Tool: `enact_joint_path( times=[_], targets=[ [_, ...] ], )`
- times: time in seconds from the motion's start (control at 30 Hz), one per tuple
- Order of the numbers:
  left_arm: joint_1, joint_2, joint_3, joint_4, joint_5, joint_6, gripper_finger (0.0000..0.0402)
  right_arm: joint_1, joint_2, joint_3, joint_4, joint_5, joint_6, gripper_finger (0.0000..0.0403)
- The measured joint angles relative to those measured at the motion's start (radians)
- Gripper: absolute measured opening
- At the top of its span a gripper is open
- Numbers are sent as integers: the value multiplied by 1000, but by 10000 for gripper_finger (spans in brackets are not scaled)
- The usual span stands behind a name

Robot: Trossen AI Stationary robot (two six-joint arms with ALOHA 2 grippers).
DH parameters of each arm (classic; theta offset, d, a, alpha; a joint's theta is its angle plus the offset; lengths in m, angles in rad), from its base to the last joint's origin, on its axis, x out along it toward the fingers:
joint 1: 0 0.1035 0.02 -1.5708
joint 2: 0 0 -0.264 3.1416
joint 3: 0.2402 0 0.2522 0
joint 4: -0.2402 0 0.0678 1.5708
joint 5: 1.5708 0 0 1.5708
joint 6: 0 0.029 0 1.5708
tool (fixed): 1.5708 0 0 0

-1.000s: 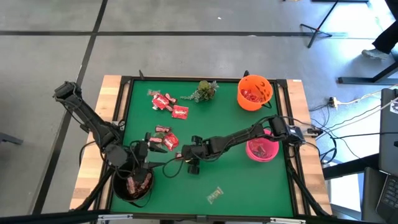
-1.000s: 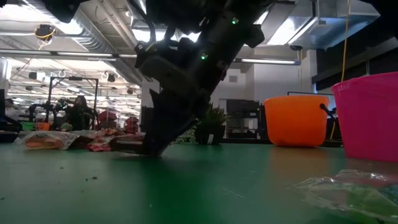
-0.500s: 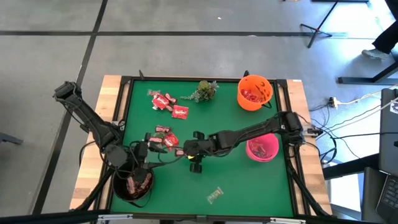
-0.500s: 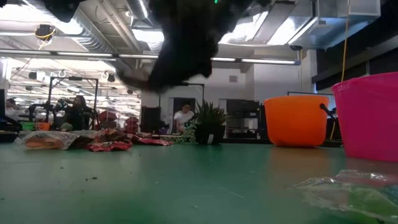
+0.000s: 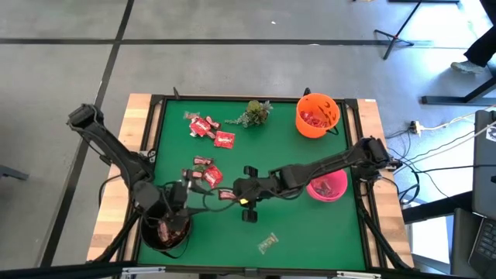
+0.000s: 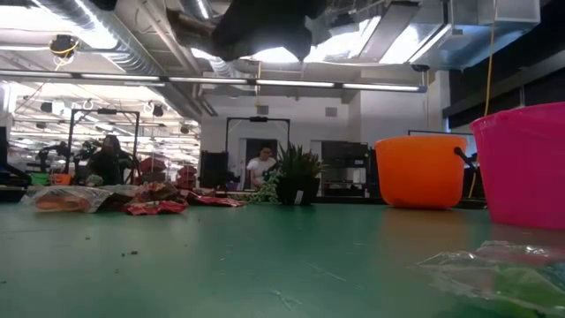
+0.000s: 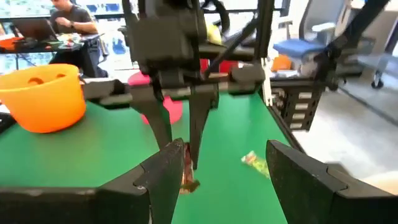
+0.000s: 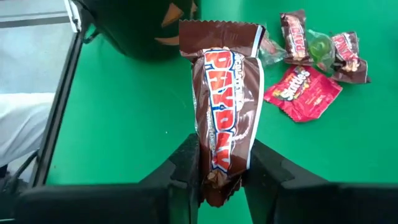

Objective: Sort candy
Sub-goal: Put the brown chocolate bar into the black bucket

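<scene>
The right gripper pinches a brown PayDay bar by its lower end, lifted above the green mat near the black bowl; light, crinkly, likely slippery, so the crimped end suits best; left gripper moves, fingers spread, beyond that bowl's rim, pointing toward the bar.
</scene>
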Motion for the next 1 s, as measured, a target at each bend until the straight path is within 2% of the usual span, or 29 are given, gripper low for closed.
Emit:
enact_joint_path(
  times=[0.3,0.57,0.73,1.0],
  targets=[
    [86,99,0,17,69,-13,220,-1,0,0,18,8,0,87],
    [159,111,0,28,110,-25,220,-1,0,0,46,8,-9,87],
    [185,120,1,31,173,-67,220,-1,0,0,70,6,-16,87],
    [198,172,1,28,179,-74,220,-1,1,1,94,-5,-24,88]
  ],
)
